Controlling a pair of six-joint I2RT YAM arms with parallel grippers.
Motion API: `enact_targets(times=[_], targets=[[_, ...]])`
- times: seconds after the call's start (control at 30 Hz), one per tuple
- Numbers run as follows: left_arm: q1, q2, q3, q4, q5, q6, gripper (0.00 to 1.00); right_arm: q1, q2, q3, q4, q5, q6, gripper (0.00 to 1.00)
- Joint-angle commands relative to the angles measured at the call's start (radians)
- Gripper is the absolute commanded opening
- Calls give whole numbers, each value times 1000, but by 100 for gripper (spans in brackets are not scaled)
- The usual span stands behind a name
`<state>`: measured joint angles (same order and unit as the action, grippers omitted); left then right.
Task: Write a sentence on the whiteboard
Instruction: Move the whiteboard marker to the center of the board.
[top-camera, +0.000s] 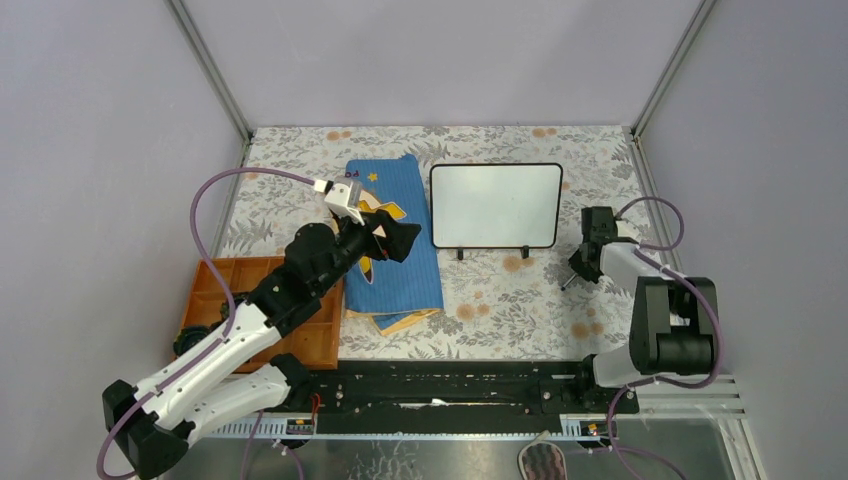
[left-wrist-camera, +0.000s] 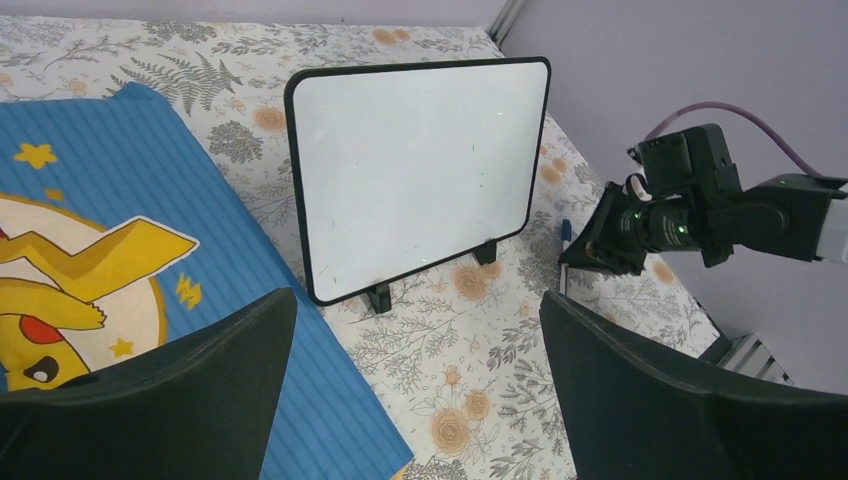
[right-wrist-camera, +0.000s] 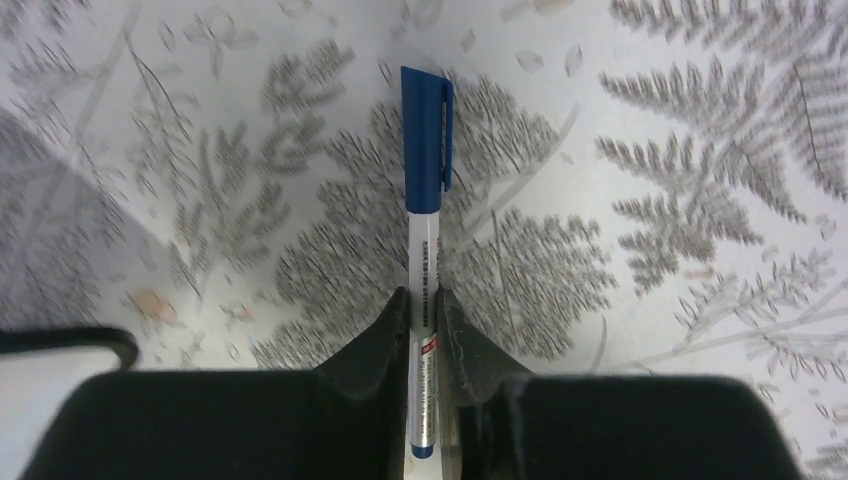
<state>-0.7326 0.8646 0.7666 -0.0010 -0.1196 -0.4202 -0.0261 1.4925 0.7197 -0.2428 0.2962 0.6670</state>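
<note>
From above, we see the whiteboard (top-camera: 495, 205) blank at frame centre, no sentence on it. Left wrist: our left gripper (left-wrist-camera: 415, 300) gapes empty at the bottom. Right wrist: our right gripper (right-wrist-camera: 424, 300) pinches the marker (right-wrist-camera: 424, 150); capped, it would write nothing.

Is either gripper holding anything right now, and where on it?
The right gripper pinches the marker by its white barrel, behind the blue cap. The left gripper is open, holding nothing.

whiteboard (top-camera: 496, 205) front: free | left: cloth (top-camera: 408, 280) | right: right gripper (top-camera: 575, 277) with marker (right-wrist-camera: 424, 170)
</note>
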Motion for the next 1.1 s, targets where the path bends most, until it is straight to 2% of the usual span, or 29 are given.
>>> enact_targets(times=[0.0, 0.27, 0.53, 0.7, 0.83, 1.07], targets=[[-2, -22, 22, 21, 13, -11, 99, 13, -111, -76, -133, -72, -6, 8], [-3, -24, 21, 19, 15, -15, 99, 140, -342, -165, -212, -131, 48, 0], [-4, -11, 20, 19, 17, -15, 99, 408, -375, -123, -306, -82, 92, 0], [-4, 4, 22, 18, 10, -12, 99, 589, -446, -122, -303, 24, 87, 0], [-2, 23, 25, 16, 9, -9, 99, 645, -419, -95, -252, 30, 24, 0], [-3, 42, 24, 9, -18, 1, 99, 675, -247, -22, -168, -40, -105, 0]])
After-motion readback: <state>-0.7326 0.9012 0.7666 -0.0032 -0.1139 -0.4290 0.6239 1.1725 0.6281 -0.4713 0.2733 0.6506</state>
